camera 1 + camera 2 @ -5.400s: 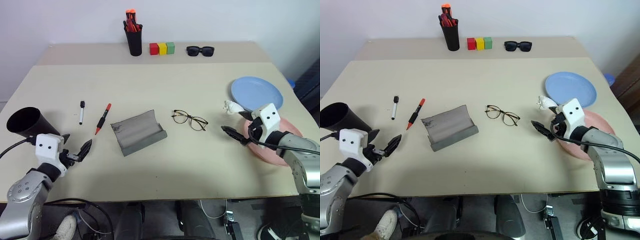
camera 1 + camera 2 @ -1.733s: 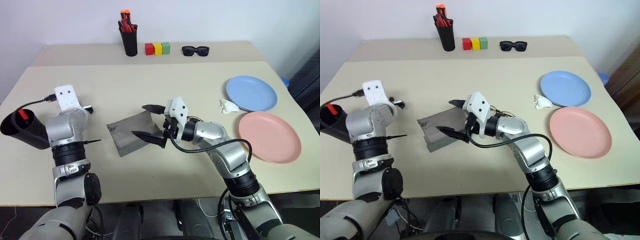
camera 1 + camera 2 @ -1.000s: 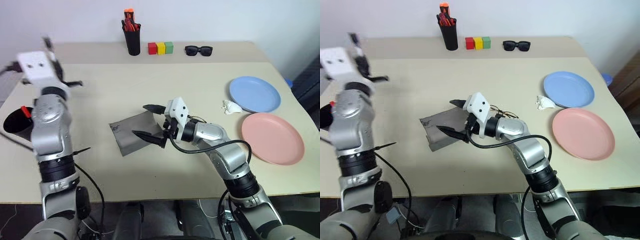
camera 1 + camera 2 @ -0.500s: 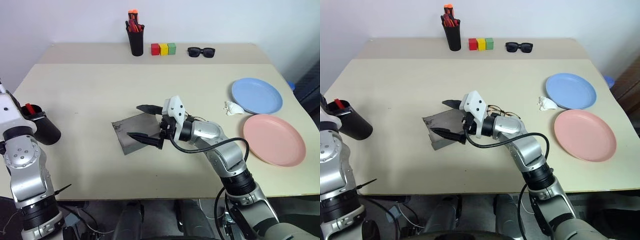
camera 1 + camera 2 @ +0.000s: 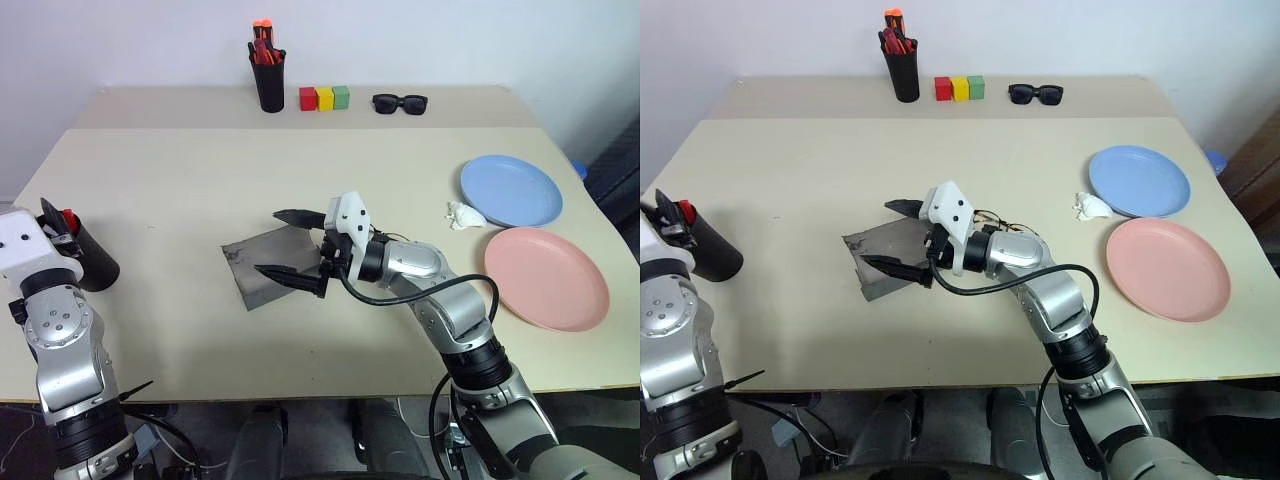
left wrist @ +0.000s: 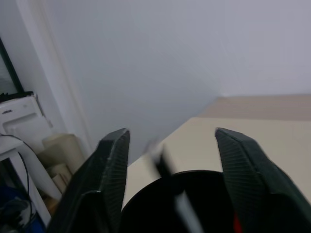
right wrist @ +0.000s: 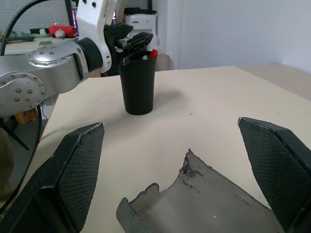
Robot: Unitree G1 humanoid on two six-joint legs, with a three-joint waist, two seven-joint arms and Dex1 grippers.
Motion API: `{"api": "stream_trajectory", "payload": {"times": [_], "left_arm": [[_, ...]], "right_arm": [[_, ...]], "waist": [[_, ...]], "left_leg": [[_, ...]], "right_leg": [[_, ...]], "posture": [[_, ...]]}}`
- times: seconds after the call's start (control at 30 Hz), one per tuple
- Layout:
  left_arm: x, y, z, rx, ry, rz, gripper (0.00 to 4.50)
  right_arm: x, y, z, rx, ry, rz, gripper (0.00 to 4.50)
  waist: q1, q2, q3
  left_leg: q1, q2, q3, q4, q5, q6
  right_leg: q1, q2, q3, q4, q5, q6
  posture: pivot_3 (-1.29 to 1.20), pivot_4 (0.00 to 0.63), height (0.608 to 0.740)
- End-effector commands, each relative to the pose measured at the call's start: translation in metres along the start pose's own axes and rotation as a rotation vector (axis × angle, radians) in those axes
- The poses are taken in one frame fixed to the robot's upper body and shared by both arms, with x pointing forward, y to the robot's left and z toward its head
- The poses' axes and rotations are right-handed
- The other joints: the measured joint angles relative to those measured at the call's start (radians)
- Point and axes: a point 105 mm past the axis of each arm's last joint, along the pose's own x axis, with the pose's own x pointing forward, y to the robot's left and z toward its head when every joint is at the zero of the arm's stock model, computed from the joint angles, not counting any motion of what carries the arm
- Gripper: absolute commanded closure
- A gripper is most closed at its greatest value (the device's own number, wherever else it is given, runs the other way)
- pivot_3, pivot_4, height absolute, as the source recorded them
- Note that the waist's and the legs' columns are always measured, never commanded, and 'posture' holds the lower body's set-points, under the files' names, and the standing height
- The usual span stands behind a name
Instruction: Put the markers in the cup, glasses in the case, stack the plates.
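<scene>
Well, no lettering is readable anywhere; the left gripper (image 6: 170,145) hovers jaws apart over the cup (image 7: 139,87) with a red marker (image 7: 152,53) inside, while the right gripper (image 5: 290,245), jaws wide, straddles the grey case (image 5: 265,265) mid-table, glasses (image 5: 992,220) behind it, plates (image 5: 545,275) side by side

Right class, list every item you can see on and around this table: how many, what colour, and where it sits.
Cup: one, black, left edge, markers inside.
Case: one, grey, centre.
Glasses: one, dark wire, behind right arm.
Plates: blue and pink, right side, unstacked.
Pen holder: one, black, orange-red pens, back.
Blocks: three, red, yellow, green, back.
Sunglasses: one, black, back.
Crumpled scrap: one, white, beside blue plate.
Left pincer: open over cup.
Right pincer: open over case.
</scene>
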Motion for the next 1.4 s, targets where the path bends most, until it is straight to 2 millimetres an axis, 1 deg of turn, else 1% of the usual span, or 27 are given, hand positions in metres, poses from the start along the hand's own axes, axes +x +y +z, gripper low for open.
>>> {"api": "stream_trajectory", "payload": {"times": [0.03, 0.07, 0.1, 0.13, 0.17, 0.2, 0.23, 0.27, 0.3, 0.33, 0.37, 0.4, 0.43, 0.47, 0.6, 0.7, 0.77, 0.8, 0.87, 0.9, 1.0, 1.03, 1.1, 1.23, 1.3, 1.37, 1.4], "left_arm": [[0.002, -0.01, 0.027, -0.06, -0.109, -0.037, 1.94], [0.002, -0.016, 0.034, -0.073, -0.134, -0.072, 1.94], [0.002, -0.033, 0.046, -0.103, -0.169, -0.173, 1.94], [-0.001, -0.05, 0.057, -0.12, -0.198, -0.285, 1.94], [-0.008, -0.073, 0.068, -0.133, -0.22, -0.436, 1.94], [-0.017, -0.094, 0.074, -0.149, -0.216, -0.592, 1.94], [-0.028, -0.112, 0.075, -0.169, -0.184, -0.731, 1.68], [-0.048, -0.132, 0.07, -0.208, -0.112, -0.925, 1.4], [-0.063, -0.143, 0.067, -0.236, -0.056, -1.05, 1.07], [-0.086, -0.155, 0.057, -0.226, 0.027, -1.23, 0.68], [-0.102, -0.161, 0.05, -0.217, 0.086, -1.343, 0.15], [-0.119, -0.167, 0.034, -0.187, 0.212, -1.47, 0.03], [-0.132, -0.17, 0.023, -0.138, 0.283, -1.56, 0.03], [-0.139, -0.172, 0.015, -0.094, 0.334, -1.615, 0.03], [-0.156, -0.176, 0.001, -0.002, 0.432, -1.768, 0.03], [-0.159, -0.181, -0.016, 0.085, 0.518, -1.811, 0.03], [-0.152, -0.187, -0.022, 0.11, 0.521, -1.793, 0.55], [-0.149, -0.191, -0.021, 0.115, 0.509, -1.796, 0.9], [-0.149, -0.197, -0.019, 0.125, 0.474, -1.836, 1.81], [-0.15, -0.198, -0.018, 0.144, 0.446, -1.86, 2.36], [-0.153, -0.202, -0.012, 0.222, 0.275, -1.95, 3.87], [-0.151, -0.203, -0.013, 0.281, 0.2, -1.967, 4.41], [-0.149, -0.205, -0.012, 0.302, 0.164, -2.01, 4.41], [-0.147, -0.205, -0.002, 0.331, 0.034, -2.101, 4.41], [-0.147, -0.202, -0.003, 0.355, 0.029, -2.15, 4.41], [-0.148, -0.199, -0.003, 0.357, 0.031, -2.178, 4.41], [-0.146, -0.199, -0.004, 0.343, 0.071, -2.173, 4.41]], "right_arm": [[-0.002, 0.001, 0.011, -0.039, -0.031, -0.003, 0.0], [-0.002, 0.0, 0.011, -0.041, -0.029, -0.006, 0.0], [-0.004, -0.001, 0.012, -0.045, -0.026, -0.013, 0.0], [-0.005, -0.003, 0.012, -0.051, -0.022, -0.02, 0.0], [-0.008, -0.005, 0.013, -0.059, -0.016, -0.03, 0.0], [-0.012, -0.009, 0.014, -0.067, -0.009, -0.043, 0.0], [-0.016, -0.012, 0.014, -0.075, 0.001, -0.056, 0.0], [-0.024, -0.017, 0.013, -0.091, 0.026, -0.082, 0.0], [-0.029, -0.021, 0.012, -0.102, 0.043, -0.099, 0.0], [-0.04, -0.026, 0.01, -0.11, 0.073, -0.124, 0.0], [-0.047, -0.029, 0.01, -0.114, 0.092, -0.14, 0.0], [-0.06, -0.032, 0.007, -0.125, 0.127, -0.162, 0.0], [-0.07, -0.034, 0.006, -0.133, 0.156, -0.18, 0.0], [-0.078, -0.035, 0.005, -0.138, 0.177, -0.194, 0.0], [-0.096, -0.034, 0.002, -0.141, 0.223, -0.244, 0.0], [-0.105, -0.032, -0.001, -0.149, 0.252, -0.281, 0.0], [-0.108, -0.029, -0.001, -0.146, 0.254, -0.302, 0.0], [-0.11, -0.027, 0.0, -0.144, 0.254, -0.318, 0.0], [-0.115, -0.025, -0.001, -0.139, 0.263, -0.351, 0.0], [-0.118, -0.024, -0.002, -0.137, 0.27, -0.364, 0.0], [-0.124, -0.023, -0.005, -0.137, 0.294, -0.393, 0.0], [-0.126, -0.024, -0.006, -0.138, 0.304, -0.407, 0.0], [-0.13, -0.026, -0.007, -0.138, 0.323, -0.427, 0.0], [-0.136, -0.034, -0.015, -0.156, 0.401, -0.455, 0.0], [-0.141, -0.044, -0.024, -0.183, 0.472, -0.481, 0.0], [-0.143, -0.052, -0.028, -0.198, 0.507, -0.496, 0.0], [-0.144, -0.056, -0.031, -0.193, 0.526, -0.5, 0.0]], "waist": [[0.0, 0.0, 0.0], [0.0, 0.0, 0.0], [0.001, 0.0, 0.0], [0.003, 0.0, 0.0], [0.004, 0.0, 0.0], [0.006, 0.0, 0.0], [0.007, 0.0, 0.0], [0.005, 0.0, 0.0], [0.002, 0.001, 0.0], [0.0, 0.001, 0.0], [-0.003, 0.001, 0.0], [-0.004, 0.002, 0.001], [-0.004, 0.003, 0.001], [-0.004, 0.003, 0.002], [-0.006, 0.003, 0.002], [-0.001, 0.003, 0.002], [-0.001, 0.003, 0.002], [0.0, 0.003, 0.002], [0.002, 0.003, 0.002], [0.003, 0.003, 0.002], [0.003, 0.003, 0.002], [0.003, 0.004, 0.002], [0.004, 0.004, 0.002], [0.003, 0.004, 0.002], [0.001, 0.003, 0.002], [0.0, 0.004, 0.002], [0.0, 0.004, 0.002]], "left_leg": [[0.0, 0.0, 0.0, 0.0, 0.0, 0.0], [0.0, 0.0, 0.0, 0.0, 0.0, 0.0], [0.0, 0.0, 0.0, 0.0, 0.0, 0.0], [0.0, 0.0, 0.0, 0.0, 0.0, 0.0], [0.0, 0.0, 0.0, 0.0, 0.0, 0.0], [-0.001, 0.0, 0.0, 0.0, 0.0, 0.0], [-0.001, 0.0, 0.0, 0.0, 0.0, 0.0], [-0.001, 0.0, 0.0, 0.0, 0.0, 0.0], [-0.001, 0.0, 0.001, 0.0, 0.0, 0.0], [-0.001, -0.001, 0.001, 0.0, 0.0, 0.0], [-0.001, 0.0, 0.001, 0.0, 0.0, 0.0], [0.0, 0.0, 0.001, -0.001, -0.001, 0.001], [0.0, 0.0, 0.001, -0.001, -0.001, 0.002], [0.0, 0.0, 0.001, -0.001, -0.002, 0.003], [0.0, 0.001, 0.001, -0.001, -0.002, 0.004], [0.0, 0.001, 0.001, 0.0, -0.002, 0.004], [0.0, 0.001, 0.001, 0.0, -0.002, 0.004], [0.0, 0.001, 0.001, 0.0, -0.002, 0.004], [0.0, 0.001, 0.001, 0.0, -0.002, 0.004], [0.0, 0.001, 0.001, 0.0, -0.002, 0.004], [-0.001, 0.001, 0.001, 0.0, -0.002, 0.004], [-0.001, 0.001, 0.001, 0.0, -0.002, 0.004], [0.0, 0.001, 0.001, 0.0, -0.002, 0.004], [-0.001, 0.001, 0.001, 0.001, -0.002, 0.004], [-0.001, 0.001, 0.001, 0.001, -0.002, 0.004], [-0.001, 0.001, 0.001, 0.001, -0.002, 0.004], [-0.001, 0.001, 0.001, 0.001, -0.002, 0.004]], "right_leg": [[0.0, 0.0, 0.0, 0.0, 0.0, 0.0], [0.0, 0.0, 0.0, 0.0, 0.0, 0.0], [0.0, 0.0, 0.0, 0.0, 0.0, 0.0], [0.0, 0.0, 0.0, 0.0, 0.0, 0.0], [0.0, 0.0, 0.0, 0.0, 0.0, 0.0], [0.0, 0.0, 0.0, -0.001, 0.0, 0.0], [0.0, 0.0, 0.0, -0.001, 0.0, 0.0], [0.0, 0.0, 0.0, -0.001, 0.0, 0.0], [0.001, -0.001, 0.0, -0.002, 0.0, 0.0], [0.001, -0.001, 0.0, -0.002, 0.0, 0.0], [0.001, -0.001, 0.0, -0.001, 0.0, 0.0], [0.0, 0.0, 0.0, -0.001, 0.0, 0.0], [0.0, 0.0, 0.0, -0.001, -0.001, 0.0], [0.0, 0.001, 0.0, 0.0, -0.001, -0.002], [-0.001, 0.001, 0.001, 0.0, -0.003, -0.005], [0.0, 0.001, 0.001, 0.0, -0.003, -0.005], [0.0, 0.001, 0.001, -0.001, -0.003, -0.005], [0.0, 0.001, 0.001, -0.001, -0.003, -0.005], [0.0, 0.001, 0.0, -0.001, -0.003, -0.005], [0.0, 0.001, 0.0, -0.001, -0.003, -0.005], [0.0, 0.0, 0.001, -0.002, -0.003, -0.005], [0.0, 0.0, 0.001, -0.001, -0.003, -0.005], [0.0, 0.0, 0.001, -0.001, -0.003, -0.005], [0.0, 0.0, 0.001, -0.001, -0.003, -0.006], [0.0, 0.0, 0.001, -0.002, -0.003, -0.005], [0.0, 0.0, 0.001, -0.001, -0.003, -0.005], [0.0, 0.0, 0.001, -0.001, -0.003, -0.005]], "posture": [[0.0, 0.15, 0.74], [0.0, 0.15, 0.74], [0.0, 0.15, 0.74], [0.0, 0.15, 0.74], [0.0, 0.15, 0.74], [0.0, 0.15, 0.74], [0.0, 0.15, 0.74], [0.0, 0.15, 0.74], [0.0, 0.15, 0.74], [0.0, 0.15, 0.74], [0.0, 0.15, 0.74], [0.0, 0.15, 0.74], [0.0, 0.15, 0.74], [0.0, 0.15, 0.74], [0.0, 0.15, 0.74], [0.0, 0.15, 0.74], [0.0, 0.15, 0.74], [0.0, 0.15, 0.74], [0.0, 0.15, 0.74], [0.0, 0.15, 0.74], [0.0, 0.15, 0.74], [0.0, 0.15, 0.74], [0.0, 0.15, 0.74], [0.0, 0.15, 0.74], [0.0, 0.15, 0.74], [0.0, 0.15, 0.74], [0.0, 0.15, 0.74]]}}
